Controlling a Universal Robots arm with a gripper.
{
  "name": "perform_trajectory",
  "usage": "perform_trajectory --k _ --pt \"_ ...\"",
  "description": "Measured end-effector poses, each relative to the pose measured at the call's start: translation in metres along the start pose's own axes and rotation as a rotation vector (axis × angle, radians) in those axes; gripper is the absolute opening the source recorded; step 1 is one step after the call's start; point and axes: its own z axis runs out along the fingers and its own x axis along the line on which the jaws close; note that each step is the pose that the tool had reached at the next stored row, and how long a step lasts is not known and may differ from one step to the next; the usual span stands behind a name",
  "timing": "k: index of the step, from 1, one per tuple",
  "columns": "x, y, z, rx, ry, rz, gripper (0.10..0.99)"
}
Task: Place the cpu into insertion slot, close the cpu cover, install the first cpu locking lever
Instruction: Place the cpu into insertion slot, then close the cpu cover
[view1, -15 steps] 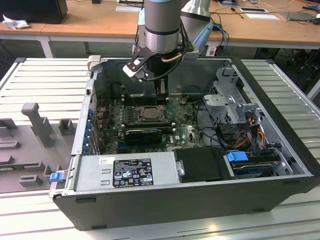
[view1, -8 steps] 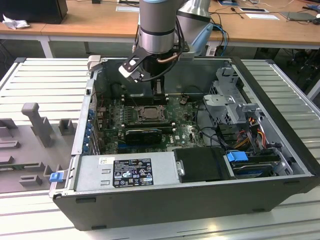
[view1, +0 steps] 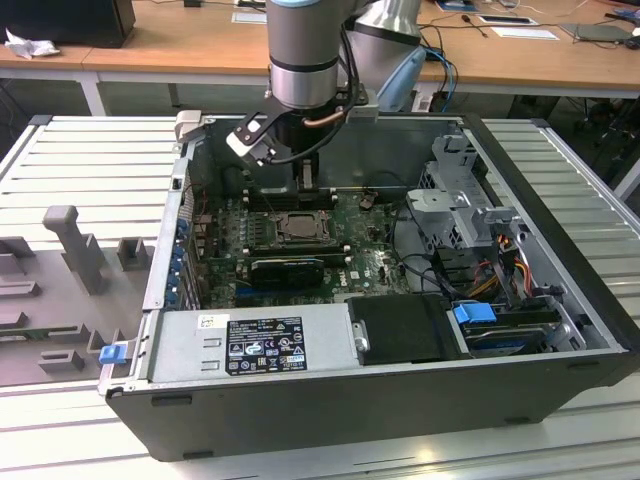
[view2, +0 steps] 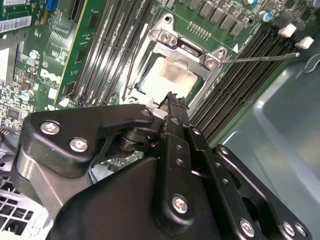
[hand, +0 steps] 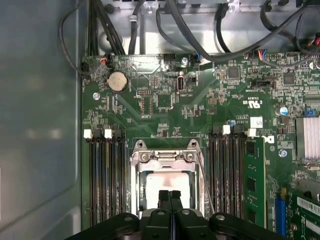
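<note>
Down inside the open case (view1: 400, 400), the cpu (hand: 167, 181) sits in its socket with the cpu cover (hand: 165, 156) closed around it. The pincer (hand: 169, 196) hovers just above, fingers pressed together and empty. One thin locking lever (view2: 260, 57) looks unlatched.

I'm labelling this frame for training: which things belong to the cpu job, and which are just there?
Job: cpu, cpu cover, locking lever, gripper.
Just there: coin battery, memory slots, expansion card, power supply.
</note>
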Motion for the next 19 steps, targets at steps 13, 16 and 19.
perform_trajectory --k 13,16,19 --pt "0.0007 -0.0038 -0.0340 0.000 0.0000 0.000 0.106" --pt "0.0008 -0.0034 -0.0404 0.000 -0.0001 0.000 0.106" --pt "0.0009 -0.0033 -0.0430 0.000 0.0003 -0.003 0.106"
